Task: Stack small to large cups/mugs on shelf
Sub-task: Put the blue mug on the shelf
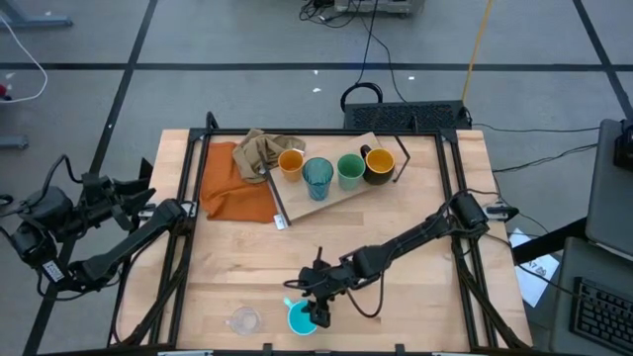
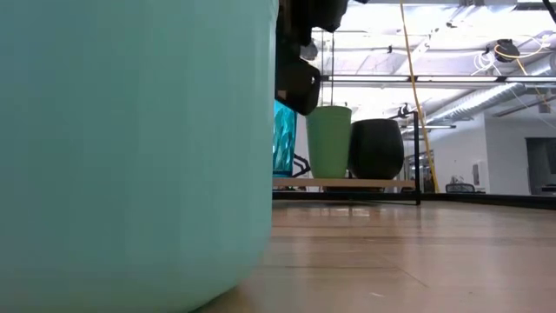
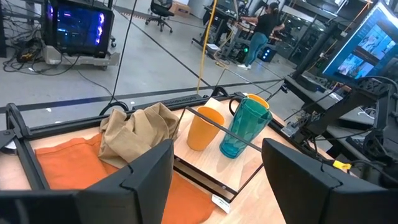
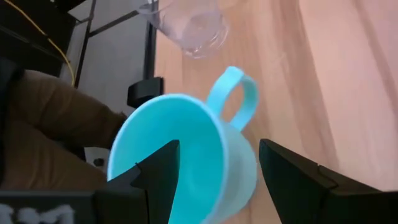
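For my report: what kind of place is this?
Probably a robotics lab or workshop: cables run across the floor, a lit monitor stands on a cart, and ducts hang exposed overhead.

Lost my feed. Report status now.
Right gripper open around light-blue mug at table's near edge. Left gripper open, parked off-table. Four cups on shelf. Clear glass beside mug.

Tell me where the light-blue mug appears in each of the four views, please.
High view: the mug stands near the table's near edge, at the right tool.
Low view: it fills the picture's left half.
Left wrist view: not in it.
Right wrist view: centre, between the fingers, handle away.
Shared landmark: the clear glass beside the mug, also in the right wrist view.
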